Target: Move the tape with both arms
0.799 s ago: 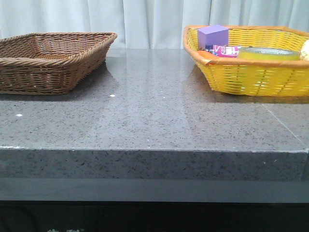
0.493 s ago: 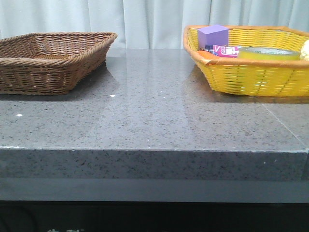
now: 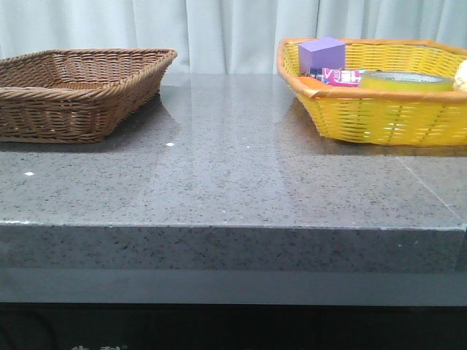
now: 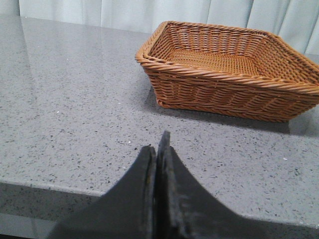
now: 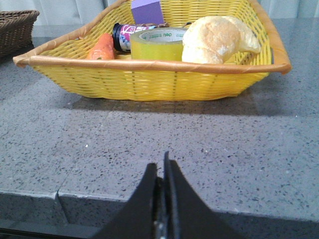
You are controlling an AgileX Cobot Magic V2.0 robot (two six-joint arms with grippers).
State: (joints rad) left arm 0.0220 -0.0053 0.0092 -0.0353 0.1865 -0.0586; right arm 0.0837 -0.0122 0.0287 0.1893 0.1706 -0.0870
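Pale curtains hang behind a grey speckled bench point(image 3: 233, 175), and on it we see two baskets well apart: a brown wicker basket point(image 3: 80, 91) on our left side and a yellow basket point(image 3: 379, 109) on our right side. The tape point(image 5: 158, 44) lies flat inside the yellow basket, its round opening facing upward, so its axis is vertical and its wall is what the jaws must meet. It sits between an orange carrot-like piece point(image 5: 102, 47) and a bread roll point(image 5: 217, 37), touching or almost touching the roll, with a purple block point(image 5: 147, 10) and a small printed bottle point(image 5: 130, 34) behind it. From the right gripper point(image 5: 163, 167) the tape lies straight ahead, beyond the near wall of the basket, so we judge this arm is clearly the nearer one and must go over the rim and then down. Its jaws are pressed together, and they hold nothing. The left gripper point(image 4: 158, 149) also has its jaws pressed together and empty, and it faces the brown basket. Compared with the earlier front views, we find nothing moved: both baskets and their contents lie the same.
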